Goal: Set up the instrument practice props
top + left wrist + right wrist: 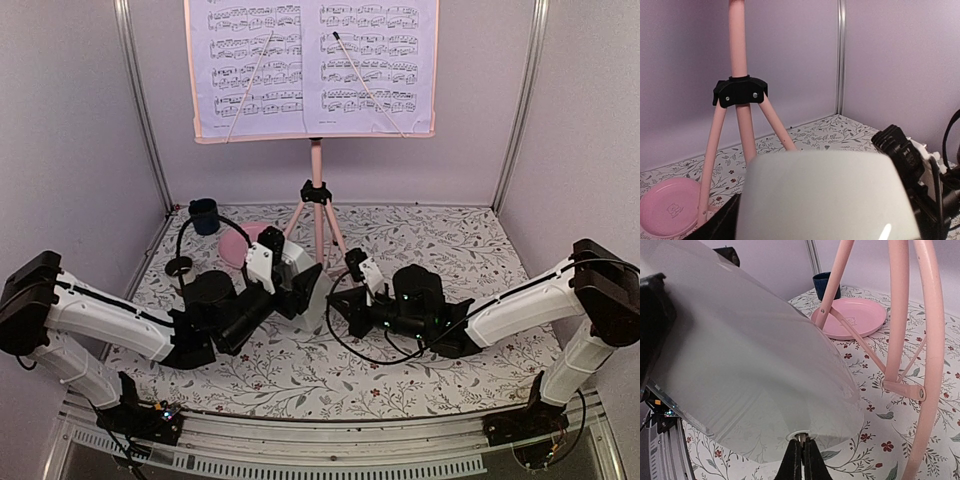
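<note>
White metronome [740, 365] held between both arms, in front of the pink music stand [317, 215].
Left pincer [298, 283] clamped around the metronome body, which sits tilted; its fingertips are hidden behind it. Right pincer [801, 452] tips pressed together on a small metal stub at the metronome's lower edge. Sheet music [310, 65] lies open on the stand desk. Pink plate [855, 317] on the floral tabletop [430, 240], beside a tripod leg.

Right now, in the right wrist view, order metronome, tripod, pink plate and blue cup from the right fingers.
1. metronome, at the right fingers
2. music stand tripod, right
3. pink plate, behind tripod
4. blue cup, farthest back
</note>
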